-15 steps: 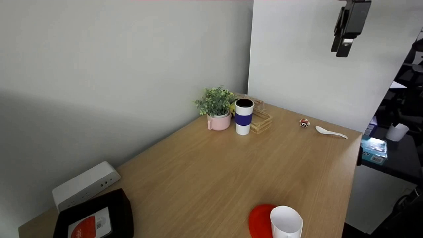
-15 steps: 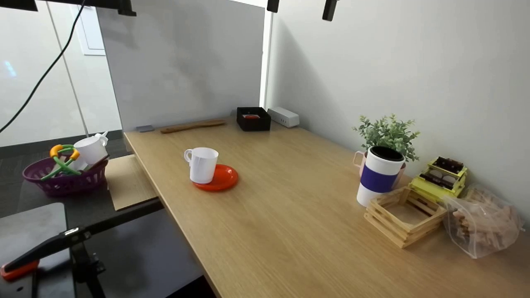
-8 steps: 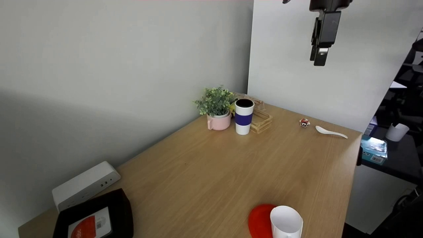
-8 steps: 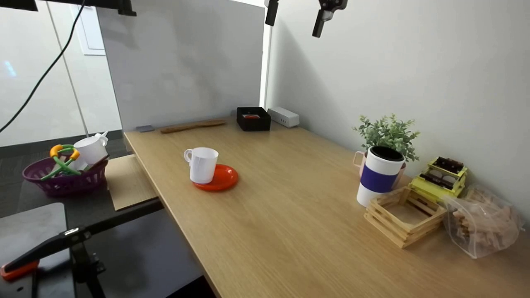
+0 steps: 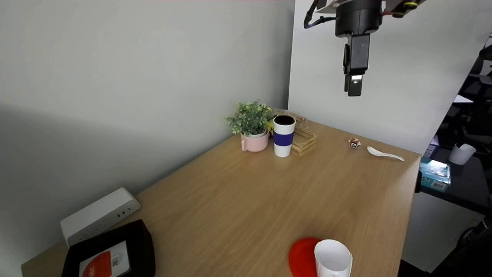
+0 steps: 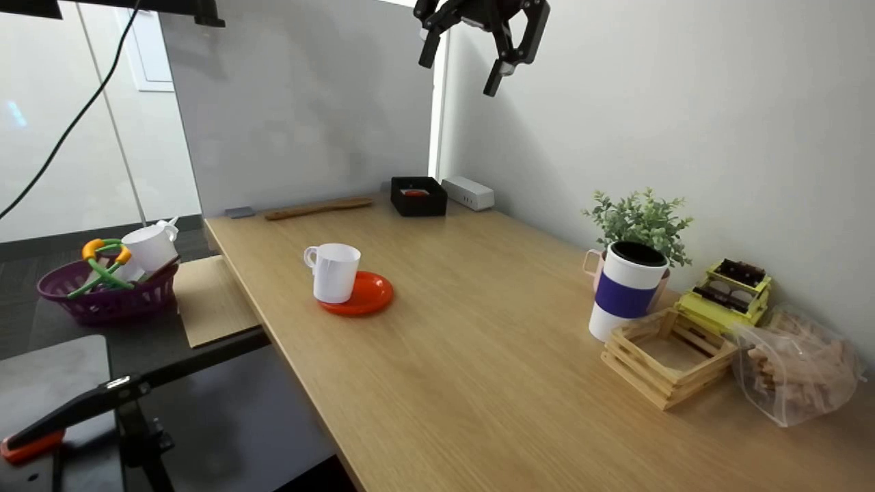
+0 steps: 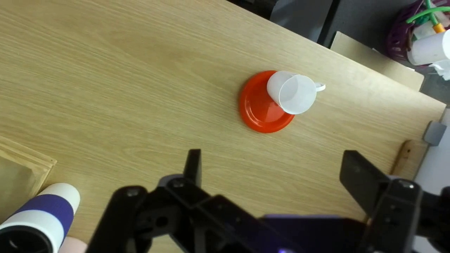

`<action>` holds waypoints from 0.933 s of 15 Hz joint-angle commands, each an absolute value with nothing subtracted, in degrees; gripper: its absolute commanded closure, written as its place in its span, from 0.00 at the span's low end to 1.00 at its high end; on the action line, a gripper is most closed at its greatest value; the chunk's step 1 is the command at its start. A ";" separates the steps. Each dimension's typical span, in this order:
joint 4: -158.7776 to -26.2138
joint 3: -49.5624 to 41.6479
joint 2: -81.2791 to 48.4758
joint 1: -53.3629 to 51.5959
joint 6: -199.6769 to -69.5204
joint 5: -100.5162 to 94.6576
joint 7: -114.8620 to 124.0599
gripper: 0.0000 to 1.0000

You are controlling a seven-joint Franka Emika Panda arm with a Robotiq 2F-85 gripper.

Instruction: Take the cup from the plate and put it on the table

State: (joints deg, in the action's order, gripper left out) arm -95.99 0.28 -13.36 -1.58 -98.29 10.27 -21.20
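Wrist view: fingers (image 7: 193, 167) are hanging above the tabletop (image 7: 140, 88), spread wide, holding nothing. White cup (image 7: 293, 93) is standing off-centre on the red plate (image 7: 258, 110), handle (image 7: 320, 86) pointing off it toward the tabletop's edge. I'm reading this as the approach, no grasp yet. With this line-up, closing across the body would likely be catching the handle, so I'd be rotating first, or straddling one wall. After that: closing gently, lifting straight until the base is clearing the plate, setting down well inside the edge. Labels, farther out: in an exterior view, a card (image 5: 104, 261) in the black tray (image 5: 145, 244) is showing a barcode (image 5: 115, 262) plus pale lettering on red, too skewed to be reading surely. Beyond the tabletop, a teal box (image 5: 434, 177) is carrying print too small to read.
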 commanded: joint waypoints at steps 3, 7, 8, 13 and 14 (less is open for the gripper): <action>-92.77 1.61 -16.88 -0.56 -95.52 9.02 -20.89 0.00; -91.32 1.61 -17.86 -0.43 -94.34 8.23 -20.86 0.00; -91.20 1.61 -17.86 -0.43 -94.27 8.22 -20.86 0.00; -88.34 1.60 -20.15 -0.70 -92.27 7.91 -18.93 0.00; -87.48 1.70 -20.91 -0.82 -91.73 7.71 -18.53 0.00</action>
State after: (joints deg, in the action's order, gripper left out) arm -91.17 0.55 -18.06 -1.33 -94.35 8.58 -20.22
